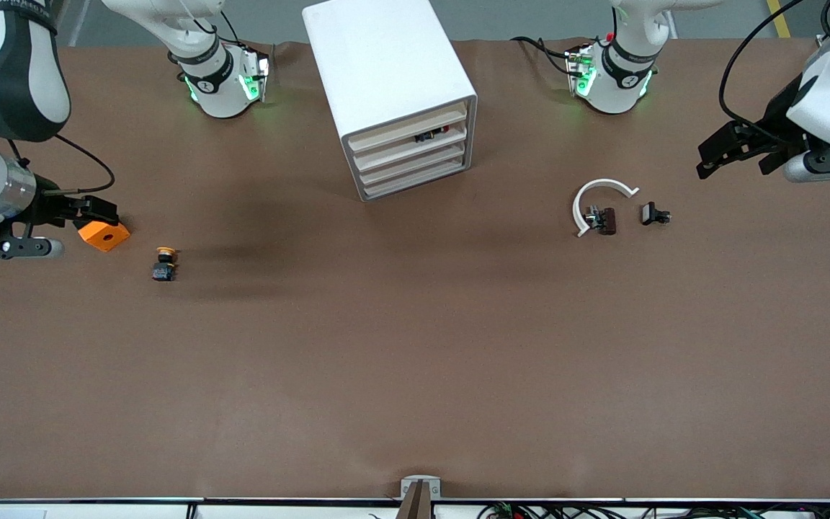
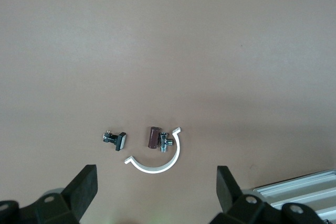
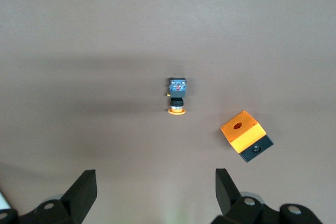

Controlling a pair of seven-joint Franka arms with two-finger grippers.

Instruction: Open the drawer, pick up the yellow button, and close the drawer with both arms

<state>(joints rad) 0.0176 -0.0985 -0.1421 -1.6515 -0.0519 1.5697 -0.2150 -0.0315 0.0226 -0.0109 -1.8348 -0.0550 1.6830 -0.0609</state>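
the button [image 1: 164,264] is lying on the brown surface [image 1: 415,360] near an orange block [image 1: 104,234], both pincers hanging open at either end, white drawer cabinet [image 1: 393,94] standing between.

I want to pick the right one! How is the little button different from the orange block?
The button is smaller than the orange block. The button has a round orange cap on a dark body; the orange block is boxy with a hole in its top. Both lie on the table, toward the right arm's end.

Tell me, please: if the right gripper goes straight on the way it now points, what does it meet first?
Probably bare table. The right gripper, jaws open, points just beside the button, on the side away from the orange block; depth is unclear.
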